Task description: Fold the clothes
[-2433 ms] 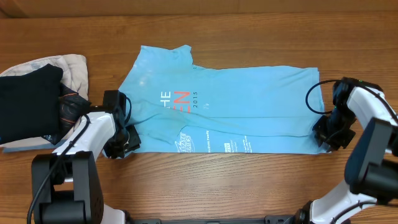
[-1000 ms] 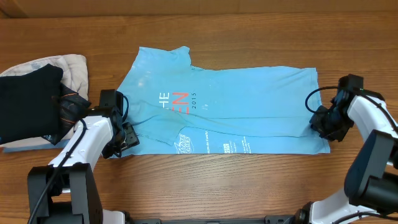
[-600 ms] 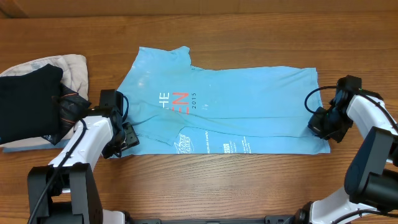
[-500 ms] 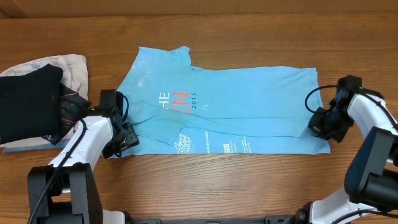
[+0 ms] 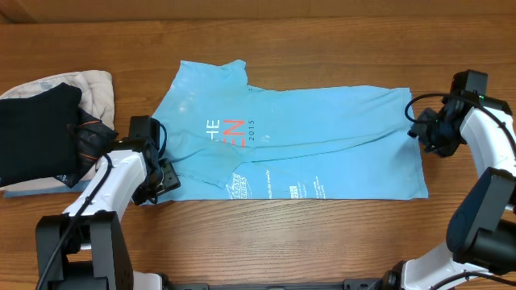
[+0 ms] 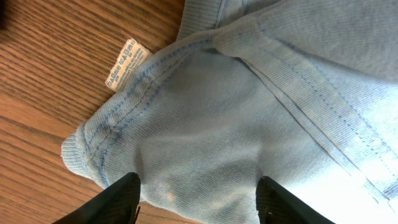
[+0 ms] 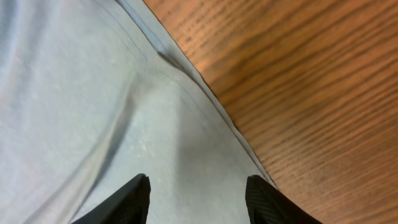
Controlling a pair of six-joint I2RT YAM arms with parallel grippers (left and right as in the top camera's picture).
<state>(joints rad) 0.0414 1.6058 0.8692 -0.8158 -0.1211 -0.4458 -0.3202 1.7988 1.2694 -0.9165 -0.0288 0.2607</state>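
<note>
Overhead, I see the sky-blue T-shirt (image 5: 306,137) lying flat across the middle of the table (image 5: 322,242), neck end toward my left arm and hem toward my right. By my reading, one lengthwise fold is done: the near long edge is turned over, so a band of small white logos shows along it, and a crease runs the length of the body. One sleeve sticks out at the far neck end (not tucked in yet). The cross folds are all to come, so I put this somewhere early to middle.

The left gripper (image 5: 165,179) sits at the near neck-end corner. In its wrist view the fingers stand apart over bunched cloth near the label (image 6: 127,62), clamping nothing. The right gripper (image 5: 421,129) hovers midway along the hem, its jaws likewise apart above the hem edge, and it is empty.

Off beyond my left arm, clear of the work, a black folded garment (image 5: 36,133) lies on a beige folded garment (image 5: 97,89).
</note>
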